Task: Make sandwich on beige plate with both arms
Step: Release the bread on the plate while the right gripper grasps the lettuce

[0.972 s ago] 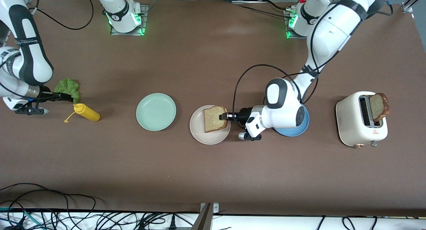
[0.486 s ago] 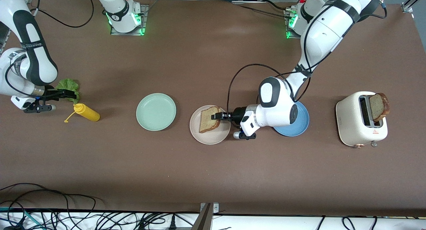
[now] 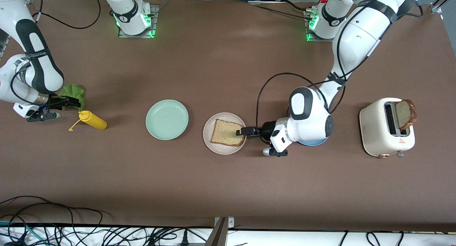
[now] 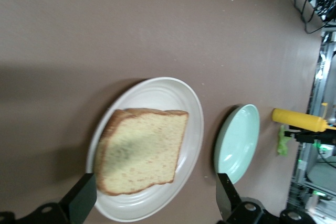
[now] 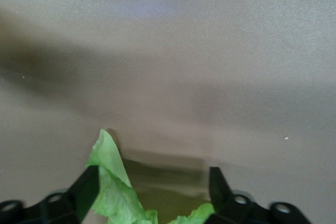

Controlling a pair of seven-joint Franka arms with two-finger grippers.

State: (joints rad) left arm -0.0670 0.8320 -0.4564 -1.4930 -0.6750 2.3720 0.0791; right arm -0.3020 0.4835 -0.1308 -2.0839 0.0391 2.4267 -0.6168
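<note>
One brown bread slice (image 3: 227, 132) lies flat on the beige plate (image 3: 223, 150) at mid-table. My left gripper (image 3: 243, 131) is open at the plate's rim on the left arm's side, and its fingers (image 4: 80, 199) stand wide apart, clear of the slice (image 4: 142, 150). A second slice (image 3: 406, 114) sticks up out of the toaster. The green lettuce leaf (image 3: 73, 92) lies at the right arm's end of the table. My right gripper (image 3: 73, 103) is low over it and open, with the leaf (image 5: 113, 182) between its spread fingers (image 5: 84, 190).
A mint-green plate (image 3: 166, 119) sits beside the beige one. A yellow squeeze bottle (image 3: 93, 120) lies close to the lettuce, nearer the front camera. A blue plate (image 3: 313, 142) is mostly under the left arm. The white toaster (image 3: 381, 132) stands at the left arm's end.
My left gripper has opened and let go of the bread, which went from tilted to flat on the beige plate. The hand drew back a little. The right gripper edged onto the lettuce.
</note>
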